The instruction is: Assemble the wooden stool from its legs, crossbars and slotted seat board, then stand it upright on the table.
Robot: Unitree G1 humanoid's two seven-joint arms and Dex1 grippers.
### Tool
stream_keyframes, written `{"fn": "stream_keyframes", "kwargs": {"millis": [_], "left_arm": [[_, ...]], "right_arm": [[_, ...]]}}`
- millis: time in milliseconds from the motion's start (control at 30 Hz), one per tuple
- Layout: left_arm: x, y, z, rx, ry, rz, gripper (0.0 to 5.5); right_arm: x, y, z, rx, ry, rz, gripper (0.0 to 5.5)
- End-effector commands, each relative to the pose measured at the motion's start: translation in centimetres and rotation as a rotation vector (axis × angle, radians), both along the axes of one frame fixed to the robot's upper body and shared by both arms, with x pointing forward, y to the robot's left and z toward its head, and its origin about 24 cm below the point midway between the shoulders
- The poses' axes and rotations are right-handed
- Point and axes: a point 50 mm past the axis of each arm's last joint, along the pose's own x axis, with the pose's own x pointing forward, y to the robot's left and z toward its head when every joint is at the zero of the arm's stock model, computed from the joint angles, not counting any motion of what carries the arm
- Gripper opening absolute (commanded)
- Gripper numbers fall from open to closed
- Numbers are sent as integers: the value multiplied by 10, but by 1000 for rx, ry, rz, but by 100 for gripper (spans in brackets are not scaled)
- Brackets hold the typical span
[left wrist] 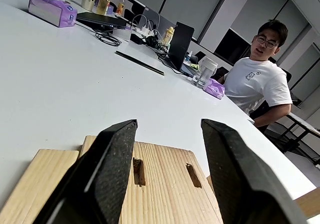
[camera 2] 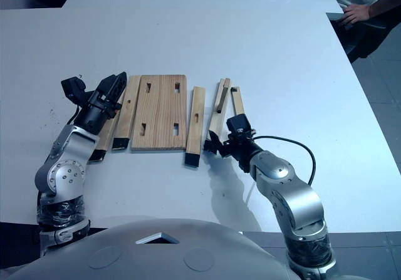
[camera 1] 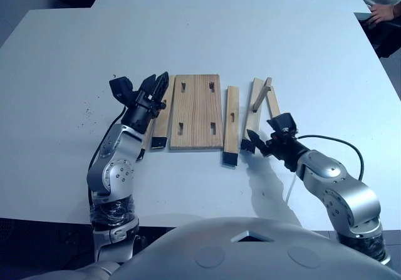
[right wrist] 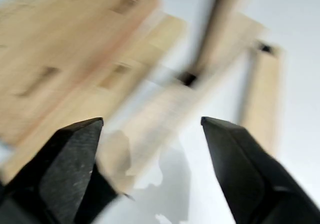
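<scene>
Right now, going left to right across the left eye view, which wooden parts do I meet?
flanking leg → slotted seat board → slotted leg → crossed leg under the crossbar → loose crossbar

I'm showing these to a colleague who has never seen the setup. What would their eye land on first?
First the pale seat board with four slots, lying flat in the middle of the white table, with loose legs laid flat on both sides of it. Then the two black grippers, both open: the left gripper by the board's left edge, the right gripper at the near ends of the pieces on the right.
</scene>
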Motion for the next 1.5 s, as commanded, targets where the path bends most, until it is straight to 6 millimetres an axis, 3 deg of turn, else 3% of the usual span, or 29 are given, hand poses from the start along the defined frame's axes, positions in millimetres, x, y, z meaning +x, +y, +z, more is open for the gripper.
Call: {"fn": "stream_keyframes", "kwargs": {"millis": [33, 233, 467, 767, 1000, 1400, 1500], "left_arm": [[2, -5, 1, 6, 17, -30, 239], [5, -9, -2, 33, 36, -74, 239], [7, -12, -4, 28, 38, -75, 239], [4, -12, -6, 24, 43, -69, 239], [2, -13, -8, 18, 47, -62, 239], [12, -5, 1, 43, 31, -76, 239], [15, -2, 6, 50, 24, -76, 239]], "right_arm": [[8, 3, -1, 30, 27, -113, 372], [18, 14, 1, 59, 10, -142, 372], [28, 23, -11, 29, 51, -136, 372], [20, 29, -16, -13, 72, -76, 372], [6, 16, -28, -78, 153, -76, 372], [-1, 16, -34, -125, 126, -97, 204], [-1, 16, -34, -138, 101, -124, 204]]}}
